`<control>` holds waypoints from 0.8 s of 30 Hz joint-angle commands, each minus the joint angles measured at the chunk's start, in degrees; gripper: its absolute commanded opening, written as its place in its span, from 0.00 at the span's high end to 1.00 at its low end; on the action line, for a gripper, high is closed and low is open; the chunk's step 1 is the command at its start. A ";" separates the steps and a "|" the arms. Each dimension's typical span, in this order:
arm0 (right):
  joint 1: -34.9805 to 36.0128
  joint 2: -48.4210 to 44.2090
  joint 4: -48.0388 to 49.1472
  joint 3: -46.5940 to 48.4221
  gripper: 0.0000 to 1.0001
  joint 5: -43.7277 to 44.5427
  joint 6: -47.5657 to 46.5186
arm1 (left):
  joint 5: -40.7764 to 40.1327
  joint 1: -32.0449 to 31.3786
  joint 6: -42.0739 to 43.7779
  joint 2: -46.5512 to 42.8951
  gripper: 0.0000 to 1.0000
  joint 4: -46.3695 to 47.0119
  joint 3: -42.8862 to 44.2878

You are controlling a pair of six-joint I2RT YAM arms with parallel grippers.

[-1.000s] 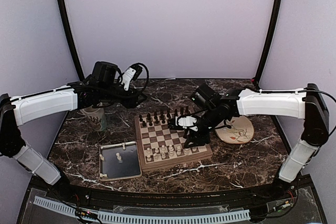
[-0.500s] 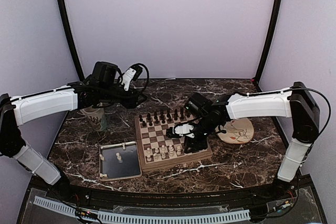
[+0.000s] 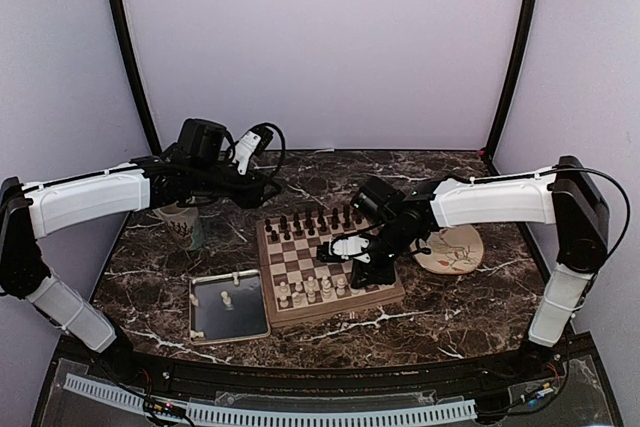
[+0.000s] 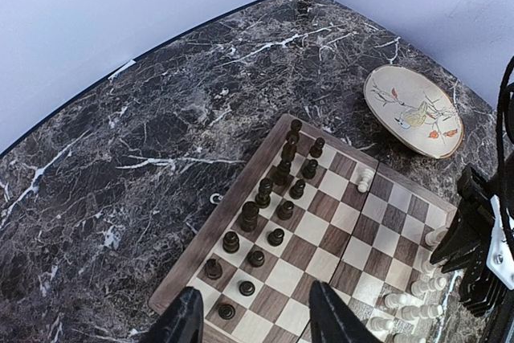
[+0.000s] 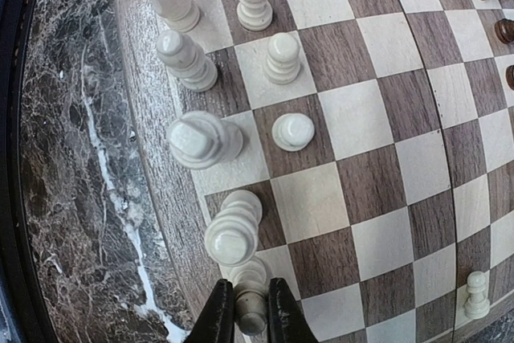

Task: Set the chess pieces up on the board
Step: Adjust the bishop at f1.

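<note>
Our cream-white turned chess piece (image 5: 251, 315) upright, sides hidden within clenched right end effector (image 5: 250, 291); left end effector (image 4: 255, 295) released.

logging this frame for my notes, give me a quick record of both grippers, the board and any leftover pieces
left gripper: open, empty, above the dark side of the board
right gripper: shut on a cream piece at the board's right edge
dark pieces: two rows along the far edge
cream pieces: mostly near rows; one pawn stray by the dark rows
tray: holds several cream figurines
plate: no pieces
</note>
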 commanded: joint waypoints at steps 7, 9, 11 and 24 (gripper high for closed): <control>0.46 -0.87 -0.59 -0.39 0.88 2.13 -0.26 | 0.86 -0.02 0.53 -0.14 0.53 -0.43 0.95; 0.46 -1.15 -0.77 -0.47 0.88 2.13 -0.41 | 0.88 -0.02 0.50 -0.14 0.53 -0.46 0.94; 0.47 -1.41 -0.78 -0.67 0.88 2.18 -0.43 | 0.95 -0.02 0.50 -0.16 0.53 -0.45 0.94; 0.46 -1.66 -0.97 -1.05 0.88 2.16 -0.66 | 1.20 -0.02 0.54 -0.14 0.53 -0.46 1.03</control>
